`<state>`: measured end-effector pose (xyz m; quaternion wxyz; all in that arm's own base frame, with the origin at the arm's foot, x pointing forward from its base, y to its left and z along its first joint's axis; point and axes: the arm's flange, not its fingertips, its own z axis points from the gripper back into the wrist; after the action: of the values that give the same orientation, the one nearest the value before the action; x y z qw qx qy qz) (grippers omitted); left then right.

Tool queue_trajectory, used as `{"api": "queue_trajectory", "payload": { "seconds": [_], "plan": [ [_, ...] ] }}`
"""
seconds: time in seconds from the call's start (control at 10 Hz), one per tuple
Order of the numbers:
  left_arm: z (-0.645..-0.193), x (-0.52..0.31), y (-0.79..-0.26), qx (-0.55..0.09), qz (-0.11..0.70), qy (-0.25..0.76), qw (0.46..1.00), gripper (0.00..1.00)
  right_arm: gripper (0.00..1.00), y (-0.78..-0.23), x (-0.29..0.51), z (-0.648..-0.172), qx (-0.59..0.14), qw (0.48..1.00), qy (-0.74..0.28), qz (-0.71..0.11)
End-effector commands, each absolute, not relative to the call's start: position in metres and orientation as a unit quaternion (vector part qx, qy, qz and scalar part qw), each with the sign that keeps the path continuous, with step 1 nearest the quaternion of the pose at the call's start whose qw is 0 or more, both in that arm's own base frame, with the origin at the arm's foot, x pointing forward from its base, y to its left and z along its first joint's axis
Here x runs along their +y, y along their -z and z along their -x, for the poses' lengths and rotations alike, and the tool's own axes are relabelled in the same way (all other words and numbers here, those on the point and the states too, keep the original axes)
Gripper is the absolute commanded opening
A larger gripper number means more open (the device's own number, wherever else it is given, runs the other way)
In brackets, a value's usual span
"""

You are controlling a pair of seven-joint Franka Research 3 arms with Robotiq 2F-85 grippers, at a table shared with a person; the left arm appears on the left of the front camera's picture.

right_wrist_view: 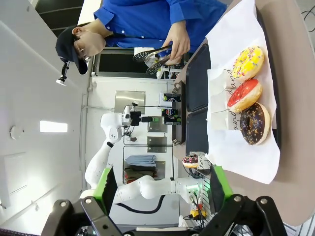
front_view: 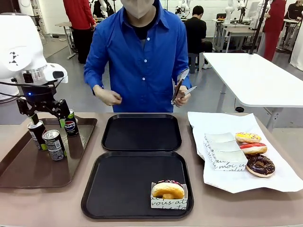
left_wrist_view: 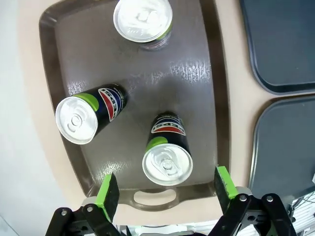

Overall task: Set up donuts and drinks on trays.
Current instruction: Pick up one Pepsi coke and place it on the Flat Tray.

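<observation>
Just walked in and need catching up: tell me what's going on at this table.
The left tool hangs open over three cans on the brown tray. The person holds tongs at the far side. One donut sits on the near black tray; three other donuts wait on paper to the right.

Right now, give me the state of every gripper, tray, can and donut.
left gripper, open, above the cans
right gripper, open, holding nothing
cans, three, upright and unopened on the brown tray
near black tray, holds one donut in its paper holder
far black tray, no donut or can yet
loose donuts, three, lying on the white paper
tongs, held in the person's hand
</observation>
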<state>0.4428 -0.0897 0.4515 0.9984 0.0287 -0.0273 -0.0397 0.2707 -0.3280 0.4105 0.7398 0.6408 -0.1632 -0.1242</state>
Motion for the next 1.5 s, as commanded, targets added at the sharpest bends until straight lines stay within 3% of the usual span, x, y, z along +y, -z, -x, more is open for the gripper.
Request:
{"api": "queue_trajectory", "payload": {
  "seconds": [0.0, 1.4],
  "plan": [
    [-0.447, -0.081, -0.44, -0.018, -0.018, 0.017, 1.0, 1.0, 1.0, -0.412, -0.327, -0.27, -0.166, 0.735, 0.125, -0.645],
    [-0.46, -0.091, -0.388, 0.0, -0.014, 0.015, 1.0, 1.0, 1.0, -0.412, -0.327, -0.27, -0.166, 0.735, 0.125, -0.645]
  ]
}}
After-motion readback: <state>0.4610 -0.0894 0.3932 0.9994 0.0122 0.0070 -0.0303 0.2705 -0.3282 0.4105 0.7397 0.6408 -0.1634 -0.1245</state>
